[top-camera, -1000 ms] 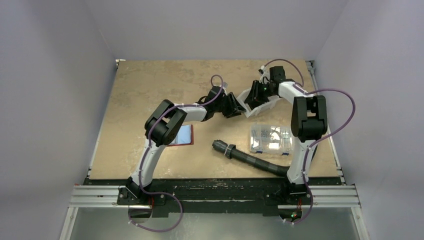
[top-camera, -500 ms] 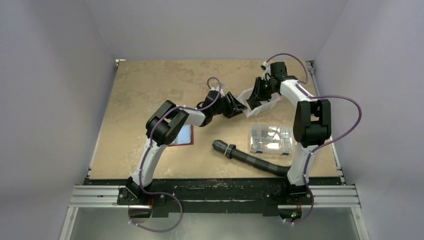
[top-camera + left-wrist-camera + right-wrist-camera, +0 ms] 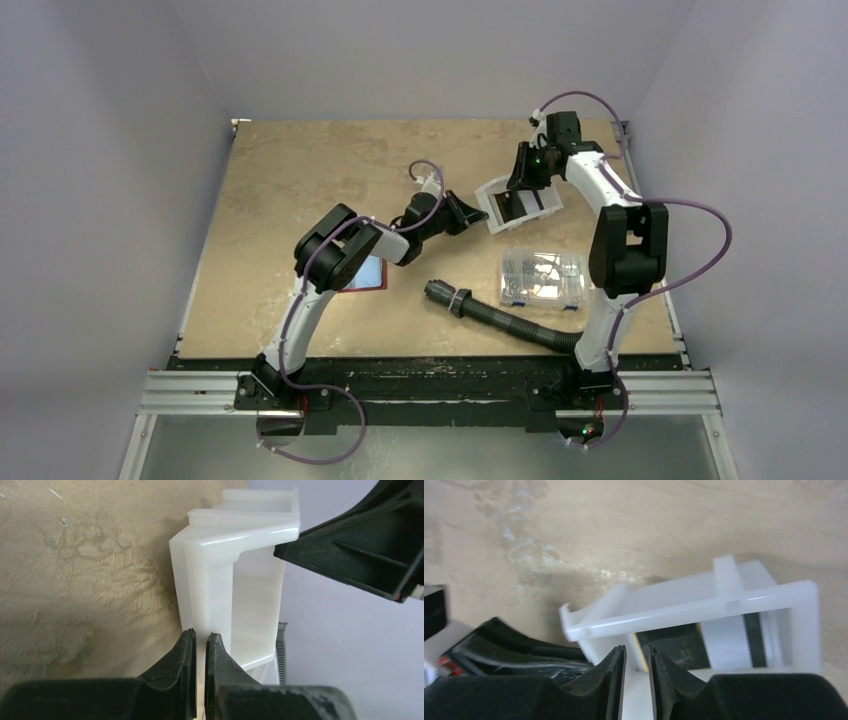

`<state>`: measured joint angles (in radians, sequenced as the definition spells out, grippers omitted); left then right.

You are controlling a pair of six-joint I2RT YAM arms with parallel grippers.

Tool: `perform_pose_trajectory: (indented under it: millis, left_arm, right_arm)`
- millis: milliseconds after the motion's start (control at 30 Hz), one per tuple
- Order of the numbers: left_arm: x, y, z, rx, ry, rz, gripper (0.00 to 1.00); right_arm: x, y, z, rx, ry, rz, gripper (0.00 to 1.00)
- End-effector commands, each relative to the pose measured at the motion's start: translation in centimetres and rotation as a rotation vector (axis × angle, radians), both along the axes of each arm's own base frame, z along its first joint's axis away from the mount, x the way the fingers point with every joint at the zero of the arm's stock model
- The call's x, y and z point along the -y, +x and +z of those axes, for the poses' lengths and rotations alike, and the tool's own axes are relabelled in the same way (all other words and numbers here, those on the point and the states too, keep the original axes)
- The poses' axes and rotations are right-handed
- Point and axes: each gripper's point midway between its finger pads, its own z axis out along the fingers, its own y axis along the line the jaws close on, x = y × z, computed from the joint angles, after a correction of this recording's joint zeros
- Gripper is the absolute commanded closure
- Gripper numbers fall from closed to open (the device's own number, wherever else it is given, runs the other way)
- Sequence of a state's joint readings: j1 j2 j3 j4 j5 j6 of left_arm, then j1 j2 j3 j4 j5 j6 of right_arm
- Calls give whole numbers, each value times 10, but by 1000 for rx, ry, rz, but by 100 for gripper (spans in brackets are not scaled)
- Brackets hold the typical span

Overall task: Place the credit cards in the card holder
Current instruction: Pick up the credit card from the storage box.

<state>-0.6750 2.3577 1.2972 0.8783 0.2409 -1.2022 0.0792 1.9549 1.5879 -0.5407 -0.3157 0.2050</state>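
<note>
Step in hand, as I am judging it: drawing a card out of the tray so it can go to the card holder.

My right claw [image 3: 635,652] is above the white tray [image 3: 704,602] with its fingers a little apart, holding nothing. The cards [image 3: 676,645] are lying inside, just beyond its fingertips, one dark and one pale.

My left claw [image 3: 201,636] is sitting with its fingers drawn together at the tray's corner, directly ahead of it. A pale sliver is showing between them.

To do this well, I am advising a steady left-hand clamp. The right should enter the tray's open mouth and nip a single card by its edge.

The card holder [image 3: 358,289] is lying well behind my left claw, beside that arm's elbow.

Not determinable:
- whether the left claw is nipping the tray wall;
- the count of cards, as the tray rim is cutting across them;
- much of the card holder, the arm partly covering it.
</note>
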Motion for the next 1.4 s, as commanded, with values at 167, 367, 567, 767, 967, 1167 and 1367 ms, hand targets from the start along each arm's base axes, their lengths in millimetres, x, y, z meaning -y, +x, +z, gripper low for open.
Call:
perform_pose_trajectory:
  millis: [167,367,567,767,967,1167,1367]
  left_arm:
    - [-21,3,65,347,161,140,100]
    - [-17,-7,63,341,169,128,100]
    - [-14,-9,59,332,173,109,100]
    - [-11,-11,56,331,175,83,100]
    - [-6,-12,54,332,179,51,100]
    - [-5,-11,53,331,183,39,100]
    - [-4,-7,54,339,204,21,100]
  right_arm:
    - [44,-16,-4,73,-275,-81,53]
    - [32,-13,-20,149,-283,-18,33]
    - [4,-5,-10,275,-160,81,15]
    - [-14,-5,-5,341,-105,206,13]
    - [-16,-7,-28,293,-116,245,12]
    - [-9,-14,-55,214,-169,256,12]
    - [-22,-22,-79,144,-197,306,13]
